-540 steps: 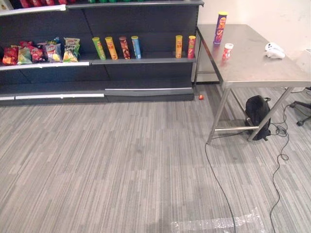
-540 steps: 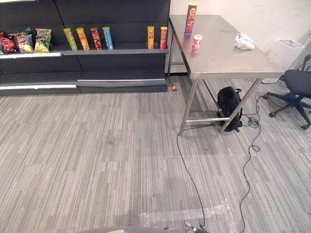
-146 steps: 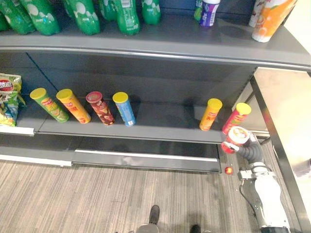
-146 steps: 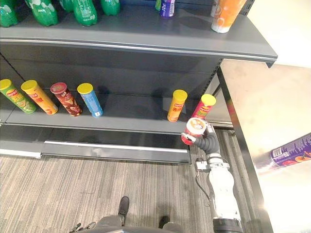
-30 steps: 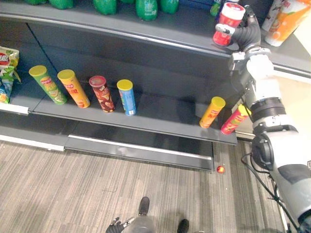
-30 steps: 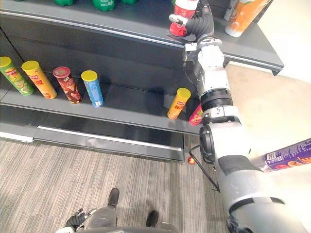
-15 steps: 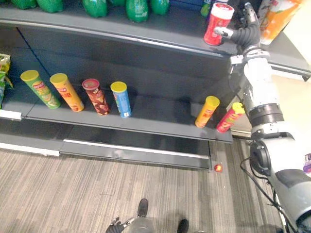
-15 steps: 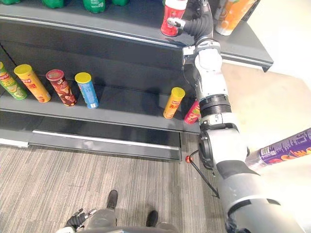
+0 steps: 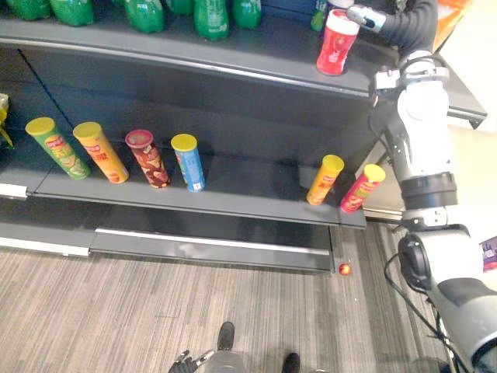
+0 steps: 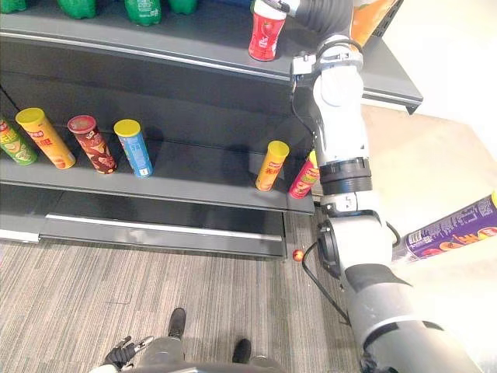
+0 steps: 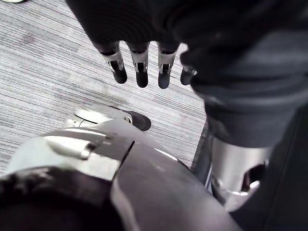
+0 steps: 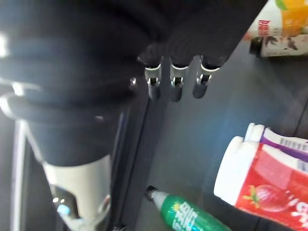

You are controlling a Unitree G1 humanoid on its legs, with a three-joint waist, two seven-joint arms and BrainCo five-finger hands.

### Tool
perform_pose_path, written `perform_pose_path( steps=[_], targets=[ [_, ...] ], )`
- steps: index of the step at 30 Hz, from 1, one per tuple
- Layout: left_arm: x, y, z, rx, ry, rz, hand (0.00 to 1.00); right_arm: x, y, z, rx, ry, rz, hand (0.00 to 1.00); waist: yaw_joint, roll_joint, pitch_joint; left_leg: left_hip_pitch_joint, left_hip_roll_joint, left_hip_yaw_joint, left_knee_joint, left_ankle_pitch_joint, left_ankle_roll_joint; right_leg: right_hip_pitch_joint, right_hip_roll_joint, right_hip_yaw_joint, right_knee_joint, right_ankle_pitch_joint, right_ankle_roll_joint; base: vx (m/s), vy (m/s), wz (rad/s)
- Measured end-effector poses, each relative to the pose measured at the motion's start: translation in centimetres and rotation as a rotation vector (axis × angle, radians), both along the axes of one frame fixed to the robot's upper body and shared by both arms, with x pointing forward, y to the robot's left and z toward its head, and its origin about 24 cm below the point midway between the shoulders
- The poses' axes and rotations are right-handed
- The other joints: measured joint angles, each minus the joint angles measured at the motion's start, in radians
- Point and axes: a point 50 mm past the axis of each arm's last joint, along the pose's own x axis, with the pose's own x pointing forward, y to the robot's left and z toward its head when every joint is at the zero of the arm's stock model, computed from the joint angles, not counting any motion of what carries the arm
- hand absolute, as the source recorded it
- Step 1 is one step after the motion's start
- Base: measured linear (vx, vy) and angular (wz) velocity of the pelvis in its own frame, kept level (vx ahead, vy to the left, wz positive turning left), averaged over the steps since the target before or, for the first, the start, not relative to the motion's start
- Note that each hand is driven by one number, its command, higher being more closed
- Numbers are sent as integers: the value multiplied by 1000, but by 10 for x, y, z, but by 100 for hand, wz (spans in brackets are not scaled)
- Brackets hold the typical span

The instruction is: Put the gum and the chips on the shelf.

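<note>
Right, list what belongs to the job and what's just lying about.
Job: gum on the upper shelf; purple chips can on the table; right hand beside the gum.
Lying about: green bottles; cans on the lower shelf; orange carton; red ball on the floor.

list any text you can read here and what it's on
No text reads clearly.
Gum tub: label blurred.
Purple can: lettering blurred.
Shelf cans: print too small.
Green bottles: labels too small.
</note>
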Motion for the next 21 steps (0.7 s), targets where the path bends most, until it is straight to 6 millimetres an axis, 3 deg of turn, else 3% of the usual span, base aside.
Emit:
perform_pose_path(
  steps=[3,7,14,18,21],
  targets=[
    [-2,1,0,11,7,4,0,-19,12,-6,-45,-78,42,0,-7,-6,-13,3,1,4,0,-1,-1,1,1,5,0,0,0,11,-10,-5],
    [-7,-1,-2,24,32,-23,0,-50,41,-40,-89,-136,161,0,-24,-5,-49,11,5,20,0,-7,-4,1,2,21,1,0,0,-2,-9,-12],
    [-14,-1,-3,40,56,-38,0,-79,71,-110,-184,10,363,0,-30,-4,-66,19,8,33,0,-16,-5,-2,4,38,1,-1,1,-17,-3,-6],
    [-17,-1,-3,45,64,-40,0,-88,75,-135,-157,83,428,0,-36,-4,-72,27,8,47,0,-19,-8,-2,1,49,2,-3,4,9,0,-10],
    [-22,0,-3,59,76,-38,0,-99,80,-170,-163,211,490,0,-53,-4,-84,27,4,51,0,-21,-6,-5,-2,52,2,-2,3,32,2,-4]
  ],
)
